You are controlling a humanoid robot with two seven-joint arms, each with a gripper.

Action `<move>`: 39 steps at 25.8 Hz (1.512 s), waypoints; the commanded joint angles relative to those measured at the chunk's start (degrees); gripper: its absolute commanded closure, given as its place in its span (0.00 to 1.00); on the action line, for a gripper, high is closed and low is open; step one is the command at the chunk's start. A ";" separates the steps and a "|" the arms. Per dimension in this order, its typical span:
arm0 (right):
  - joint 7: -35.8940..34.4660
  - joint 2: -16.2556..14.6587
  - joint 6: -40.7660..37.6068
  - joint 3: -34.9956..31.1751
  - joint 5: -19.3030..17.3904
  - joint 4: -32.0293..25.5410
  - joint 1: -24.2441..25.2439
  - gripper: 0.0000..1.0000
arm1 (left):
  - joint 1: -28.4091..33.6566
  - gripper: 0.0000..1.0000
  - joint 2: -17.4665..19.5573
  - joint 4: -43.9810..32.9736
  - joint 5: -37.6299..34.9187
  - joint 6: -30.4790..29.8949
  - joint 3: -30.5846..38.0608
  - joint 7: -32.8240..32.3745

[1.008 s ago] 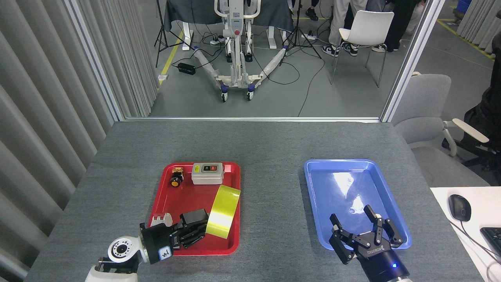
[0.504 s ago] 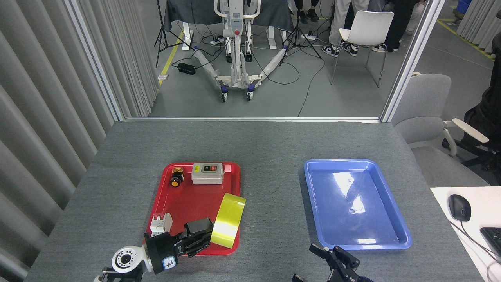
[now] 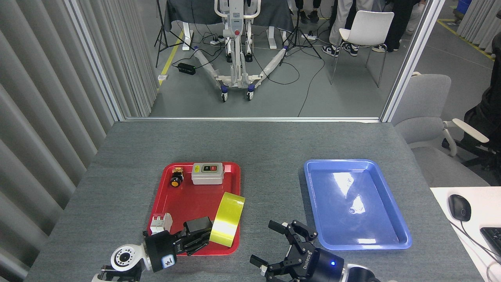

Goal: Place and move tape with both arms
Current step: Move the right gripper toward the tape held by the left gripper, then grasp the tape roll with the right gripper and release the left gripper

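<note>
Glossy yellow tape roll in left gripper over red tray; right gripper splayed wide.

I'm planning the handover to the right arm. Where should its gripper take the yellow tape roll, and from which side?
Grip the tape across its wide yellow band on the free right-hand side, coming in from the right. The roll stands on edge over the red tray, and the left gripper holds its left flank. The right gripper is open, facing the roll, likely wide enough to span it.
</note>
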 commanded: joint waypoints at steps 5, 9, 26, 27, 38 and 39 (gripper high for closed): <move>2.74 4.59 2.34 5.43 0.05 5.30 -6.53 0.05 | -0.16 1.00 -0.05 -0.08 -0.25 0.09 0.00 0.09; 2.91 6.44 1.55 5.78 0.05 6.80 -6.88 0.09 | -0.16 1.00 -0.05 0.01 -0.43 0.09 0.09 0.09; 2.83 6.97 0.49 7.45 -0.04 7.85 -8.20 0.35 | -0.16 1.00 -0.14 0.09 -0.60 -0.09 0.44 0.09; 2.74 6.88 0.40 7.45 -0.04 7.85 -8.20 0.37 | -0.16 1.00 -0.14 0.09 -0.60 -0.09 0.44 0.09; 2.74 6.88 -0.39 7.45 -0.04 7.85 -8.02 0.62 | -0.16 1.00 -0.40 0.09 -0.69 -0.26 0.44 0.09; 2.74 6.88 -0.39 7.45 -0.04 7.85 -8.02 0.63 | -0.16 1.00 -0.40 0.09 -0.69 -0.26 0.44 0.09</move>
